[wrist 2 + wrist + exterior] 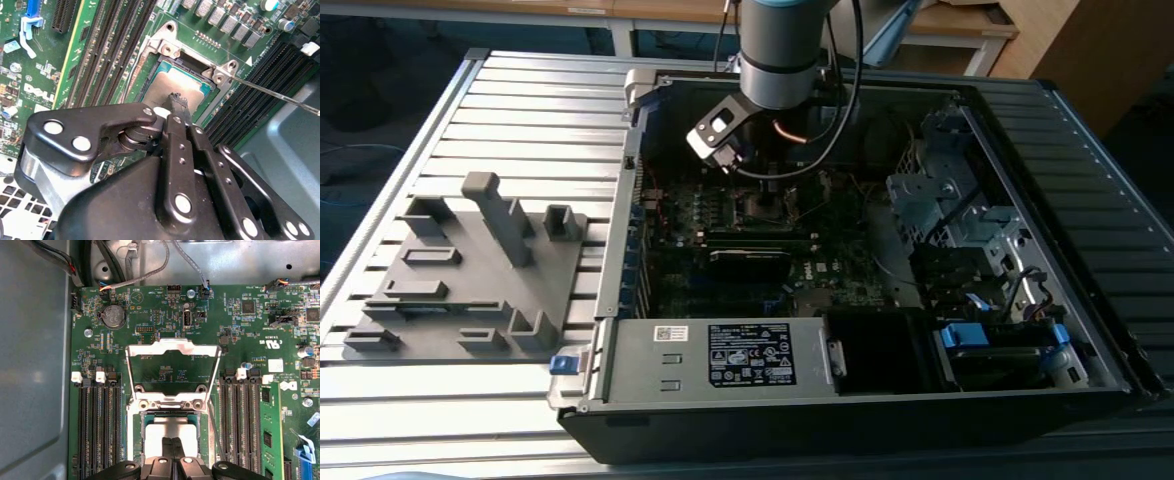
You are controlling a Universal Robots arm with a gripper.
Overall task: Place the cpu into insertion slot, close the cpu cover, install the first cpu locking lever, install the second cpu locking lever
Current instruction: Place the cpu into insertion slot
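Note:
The cpu lies flat in the insertion slot, its silver-grey top showing. My gripper is right over the chip with its two black fingers pressed together, shut; I cannot tell whether the tips touch the chip's top. The cpu cover is swung open, away from the slot, with bare board showing through its opening. A thin locking lever sticks out unlatched beside the slot. In the exterior view the arm reaches down into the open computer case over the motherboard.
Long black memory slots flank the socket on both sides. Cables run along the case wall beyond the board. A grey fixture plate sits at the exterior view's left, the power supply in front, and drive bays at the right.

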